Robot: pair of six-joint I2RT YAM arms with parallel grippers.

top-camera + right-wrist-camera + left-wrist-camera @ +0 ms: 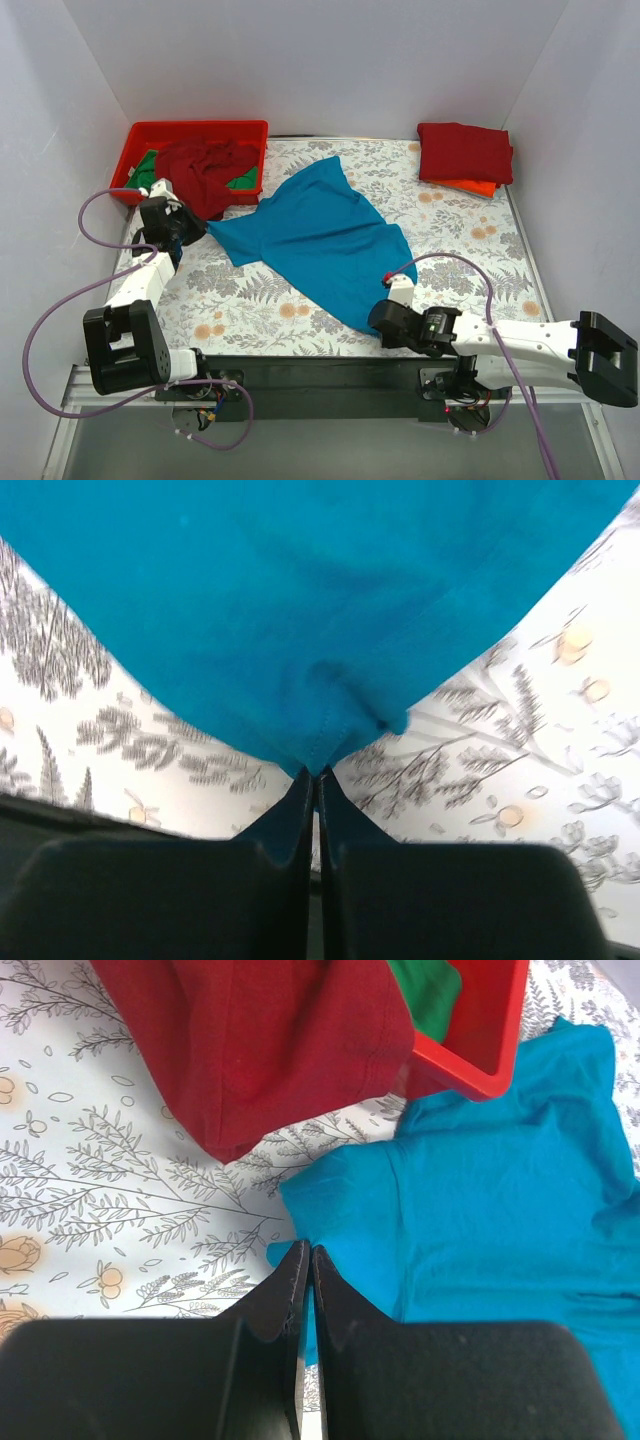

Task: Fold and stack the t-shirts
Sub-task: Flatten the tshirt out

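Top external: teal-blue t-shirt [320, 235] spread across floral desk [470, 240]. Left jaws closed on its left corner; right jaws closed on its near hem corner.

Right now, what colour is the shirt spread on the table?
The shirt is teal-blue; top view.

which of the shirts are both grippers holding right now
The bright teal-blue cloth t-shirt, pinched at opposite ends by the left gripper and right gripper. The crumpled dark red t-shirt and the folded dark red t-shirt lie untouched.
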